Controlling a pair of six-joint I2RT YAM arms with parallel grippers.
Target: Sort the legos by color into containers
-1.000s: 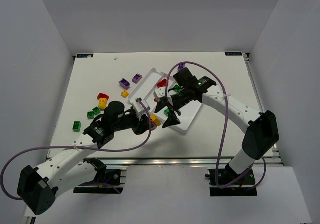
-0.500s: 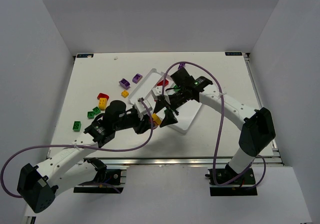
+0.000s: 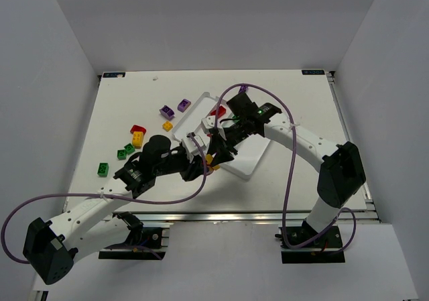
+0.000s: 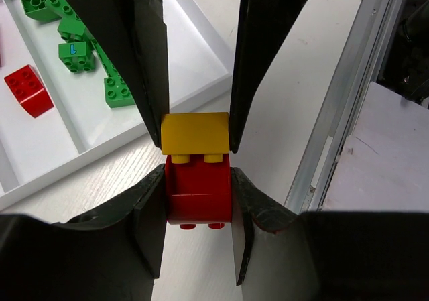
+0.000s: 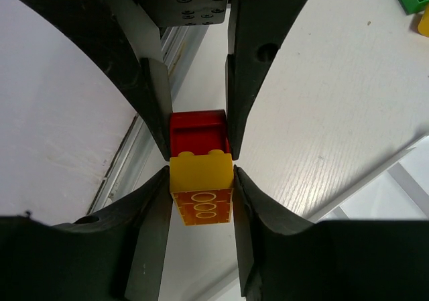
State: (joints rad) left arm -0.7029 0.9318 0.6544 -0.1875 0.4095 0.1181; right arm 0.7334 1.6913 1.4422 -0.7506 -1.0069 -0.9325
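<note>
Red brick (image 4: 198, 197) and yellow brick (image 4: 194, 133) plugged together, over the table (image 3: 134, 100) just off the edge of the tray (image 3: 251, 161). Pinched from opposite ends: red clamped in the left gripper (image 4: 198, 207), yellow clamped in the right gripper (image 5: 201, 180). From above, mostly hidden by both wrists; only a yellow sliver visible. Green bricks (image 4: 74, 53) in the tray, partly cut off.

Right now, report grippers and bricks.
Left gripper shut on red plastic brick. Right gripper shut on yellow plastic brick stacked on it. White compartment tray alongside.
</note>
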